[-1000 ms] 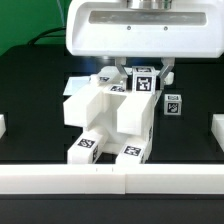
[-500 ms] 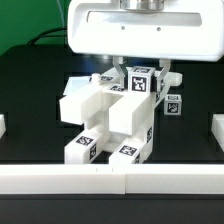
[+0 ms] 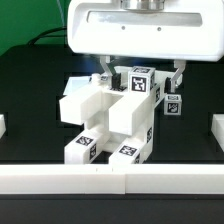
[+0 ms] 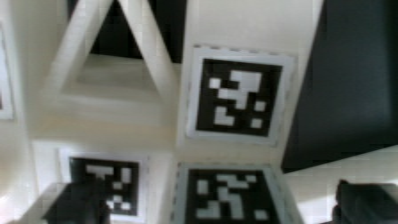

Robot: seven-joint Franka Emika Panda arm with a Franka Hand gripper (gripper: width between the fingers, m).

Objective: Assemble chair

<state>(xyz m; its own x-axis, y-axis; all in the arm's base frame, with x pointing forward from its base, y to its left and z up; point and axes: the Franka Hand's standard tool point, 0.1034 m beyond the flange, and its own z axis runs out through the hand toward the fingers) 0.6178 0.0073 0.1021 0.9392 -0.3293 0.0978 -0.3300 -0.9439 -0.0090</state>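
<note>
Chair (image 3: 110,120) parts, joined into one white blocky body with tagged ends, sit at the centre of the exterior frame on the black desk (image 3: 30,100), just behind a low white rail (image 3: 110,180) along the lower edge. Directly above, the large gripper (image 3: 138,72) fills the upper frame and hides the chair's rear part; its jaws stand apart, one on each side of a tagged upright piece (image 3: 143,82), gripping nothing. Another small tagged cube (image 3: 173,102) sits right of centre.
</note>
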